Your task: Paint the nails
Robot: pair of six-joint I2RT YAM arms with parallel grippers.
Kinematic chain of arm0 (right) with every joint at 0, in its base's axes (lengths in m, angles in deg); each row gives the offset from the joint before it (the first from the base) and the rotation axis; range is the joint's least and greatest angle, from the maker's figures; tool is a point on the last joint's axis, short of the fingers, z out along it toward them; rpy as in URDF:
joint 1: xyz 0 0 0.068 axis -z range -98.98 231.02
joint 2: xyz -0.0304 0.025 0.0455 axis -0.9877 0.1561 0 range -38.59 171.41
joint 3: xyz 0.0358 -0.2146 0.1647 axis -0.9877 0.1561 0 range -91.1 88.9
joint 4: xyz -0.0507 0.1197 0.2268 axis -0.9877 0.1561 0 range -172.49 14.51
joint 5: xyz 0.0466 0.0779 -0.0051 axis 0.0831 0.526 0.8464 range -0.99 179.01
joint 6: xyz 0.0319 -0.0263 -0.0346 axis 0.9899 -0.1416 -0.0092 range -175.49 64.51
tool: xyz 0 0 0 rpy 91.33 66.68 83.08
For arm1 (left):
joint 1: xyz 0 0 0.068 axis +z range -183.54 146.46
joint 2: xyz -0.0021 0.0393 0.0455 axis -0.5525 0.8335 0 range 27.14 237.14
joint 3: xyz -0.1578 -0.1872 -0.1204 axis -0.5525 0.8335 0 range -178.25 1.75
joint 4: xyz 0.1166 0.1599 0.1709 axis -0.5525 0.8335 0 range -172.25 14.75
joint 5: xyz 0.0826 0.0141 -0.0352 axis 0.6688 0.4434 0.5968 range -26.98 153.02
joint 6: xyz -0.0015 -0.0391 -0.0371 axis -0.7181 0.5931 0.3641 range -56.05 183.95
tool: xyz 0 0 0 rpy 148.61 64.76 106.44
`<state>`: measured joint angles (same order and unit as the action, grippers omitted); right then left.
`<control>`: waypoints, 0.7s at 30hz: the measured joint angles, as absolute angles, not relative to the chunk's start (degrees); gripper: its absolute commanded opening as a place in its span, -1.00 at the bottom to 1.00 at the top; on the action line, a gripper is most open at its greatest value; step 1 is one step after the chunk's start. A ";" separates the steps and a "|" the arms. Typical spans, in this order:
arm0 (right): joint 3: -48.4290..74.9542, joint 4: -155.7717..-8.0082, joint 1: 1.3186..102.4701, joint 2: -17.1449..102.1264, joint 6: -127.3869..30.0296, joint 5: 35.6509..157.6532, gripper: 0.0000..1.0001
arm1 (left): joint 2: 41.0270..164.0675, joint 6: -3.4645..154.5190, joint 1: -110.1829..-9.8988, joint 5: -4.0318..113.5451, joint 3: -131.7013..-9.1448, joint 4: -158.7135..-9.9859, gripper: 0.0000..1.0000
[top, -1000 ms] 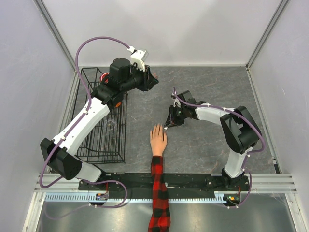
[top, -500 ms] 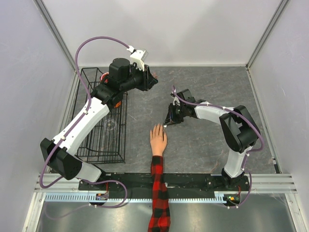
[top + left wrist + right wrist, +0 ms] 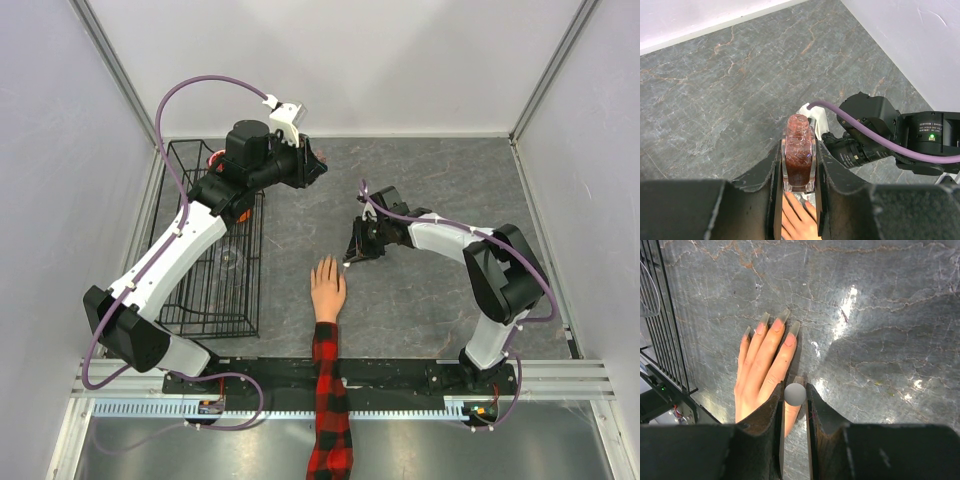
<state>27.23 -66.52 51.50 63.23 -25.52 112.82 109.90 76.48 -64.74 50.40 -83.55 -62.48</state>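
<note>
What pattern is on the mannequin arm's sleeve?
Red-and-black plaid; the sleeve shows best in the top view.

Right claw (image 3: 349,260): sits close to the mannequin hand (image 3: 327,290).
Right arm elbow (image 3: 505,275): now swung outward, rightward.

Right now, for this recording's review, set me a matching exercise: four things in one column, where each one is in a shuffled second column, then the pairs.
Things:
1. polish bottle
2. round grey cap
3. mannequin hand
4. wire basket

Places:
A. flat on the table, nails up
B. between the right hand's fingers
C. on the table's left side
D. uncapped, gripped by the left hand

Pairs: 1-D, 2-B, 3-A, 4-C
</note>
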 measured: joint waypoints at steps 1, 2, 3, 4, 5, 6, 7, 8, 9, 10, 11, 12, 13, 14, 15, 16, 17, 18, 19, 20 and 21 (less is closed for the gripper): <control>27.29 -66.45 51.50 63.23 -25.52 112.85 -1.00 | 109.90 76.48 -64.74 50.40 -83.55 -62.48 -0.97; 27.36 -66.48 51.50 63.23 -25.52 112.87 -1.00 | 109.90 76.48 -64.74 50.40 -83.55 -62.45 -0.97; 27.38 -66.48 51.50 63.23 -25.52 112.87 -1.00 | 109.90 76.48 -64.74 50.40 -83.55 -62.48 -0.97; 27.38 -66.50 51.50 63.23 -25.52 112.91 -1.00 | 109.90 76.48 -64.74 50.40 -83.55 -62.48 -0.97; 27.38 -66.54 51.50 63.23 -25.49 112.93 -1.00 | 109.90 76.48 -64.74 50.40 -83.55 -62.48 -0.96; 27.38 -66.54 51.50 63.23 -25.49 112.96 -1.00 | 109.90 76.48 -64.74 50.40 -83.55 -62.48 -0.97; 27.40 -66.54 51.50 63.25 -25.49 112.98 -1.00 | 109.90 76.48 -64.74 50.40 -83.55 -62.48 -0.96; 27.38 -66.56 51.48 63.25 -25.49 113.13 -1.00 | 109.90 76.48 -64.74 50.37 -83.55 -62.48 -0.96; 27.38 -66.56 51.50 63.25 -25.47 113.20 -1.00 | 109.90 76.48 -64.74 50.40 -83.55 -62.48 -0.96; 27.38 -66.58 51.50 63.25 -25.47 113.28 -1.00 | 109.90 76.48 -64.74 50.40 -83.55 -62.48 -0.97; 27.38 -66.63 51.50 63.32 -25.47 113.50 -1.00 | 109.90 76.48 -64.74 50.40 -83.55 -62.48 -0.97; 27.38 -66.74 51.50 63.38 -25.49 113.68 -1.00 | 109.90 76.48 -64.74 50.40 -83.55 -62.48 -0.97; 27.38 -66.85 51.48 63.51 -25.49 113.81 -1.00 | 109.90 76.48 -64.74 50.40 -83.55 -62.48 -0.96; 27.38 -66.93 51.50 63.67 -25.47 113.94 -1.00 | 109.90 76.48 -64.74 50.40 -83.55 -62.48 -0.97; 27.38 -66.96 51.50 63.80 -25.49 114.07 -1.00 | 109.90 76.48 -64.74 50.40 -83.55 -62.48 -0.97; 27.38 -66.98 51.50 63.91 -25.47 114.11 -1.00 | 109.90 76.48 -64.74 50.40 -83.55 -62.48 -0.97; 27.38 -67.00 51.50 64.10 -25.47 114.20 -1.00 | 109.90 76.48 -64.74 50.40 -83.55 -62.48 -0.96; 27.38 -67.04 51.50 64.30 -25.47 114.22 -1.00 | 109.90 76.48 -64.74 50.40 -83.55 -62.48 -0.96; 27.38 -67.04 51.50 64.52 -25.47 114.22 -1.00 | 109.90 76.48 -64.74 50.40 -83.55 -62.48 -0.97; 27.38 -67.04 51.50 64.76 -25.47 114.22 -1.00 | 109.90 76.50 -64.74 50.37 -83.55 -62.48 -0.97; 27.38 -67.07 51.48 64.89 -25.47 114.22 -1.00 | 109.90 76.48 -64.74 50.40 -83.55 -62.48 -0.97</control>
